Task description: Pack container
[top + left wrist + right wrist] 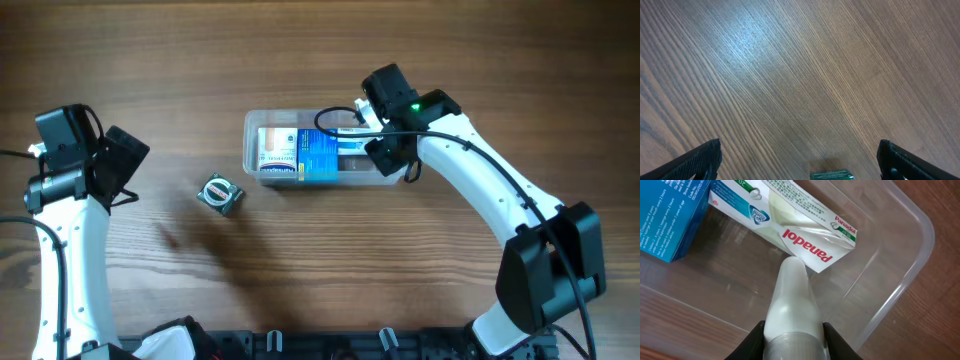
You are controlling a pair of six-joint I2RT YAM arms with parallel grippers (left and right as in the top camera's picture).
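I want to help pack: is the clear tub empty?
Not empty. The container holds a blue box and a white Panadol box, with some floor bare.

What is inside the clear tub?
A blue box, a Panadol box, a third box, and the tip of a white tube held by the right claw. Anything beneath the boxes is hidden.

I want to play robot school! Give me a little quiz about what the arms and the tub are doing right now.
1. True or false: the left gripper is open.
2. What does the right gripper hold? A a spoon, B a white tube, C a ball.
3. Fill in: the white box in the container says ____.
Key: 1 true; 2 B; 3 Panadol.
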